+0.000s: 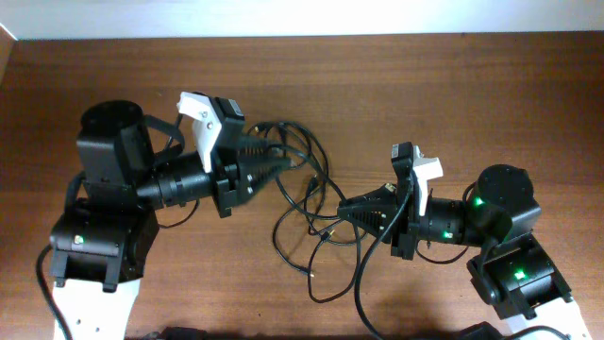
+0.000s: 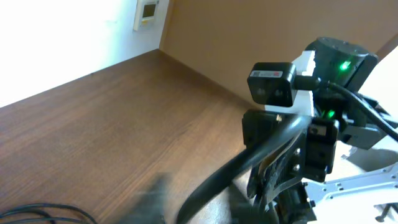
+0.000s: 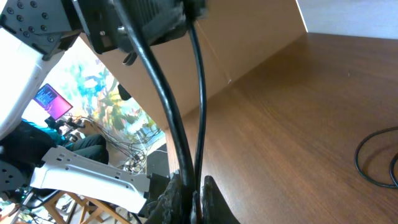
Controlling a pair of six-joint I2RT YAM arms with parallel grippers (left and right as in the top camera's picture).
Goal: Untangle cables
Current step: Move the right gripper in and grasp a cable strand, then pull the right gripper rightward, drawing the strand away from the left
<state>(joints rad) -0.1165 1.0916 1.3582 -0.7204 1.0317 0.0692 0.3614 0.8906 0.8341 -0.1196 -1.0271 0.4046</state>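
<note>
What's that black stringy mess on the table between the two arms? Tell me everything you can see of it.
The cables are a few thin, black, flexible cords, looped and crossing one another in a loose tangle on the brown wooden table. Some ends carry small plugs, a few metallic. The right gripper is shut on two strands; the left gripper reaches the upper loops, its hold unclear.
</note>
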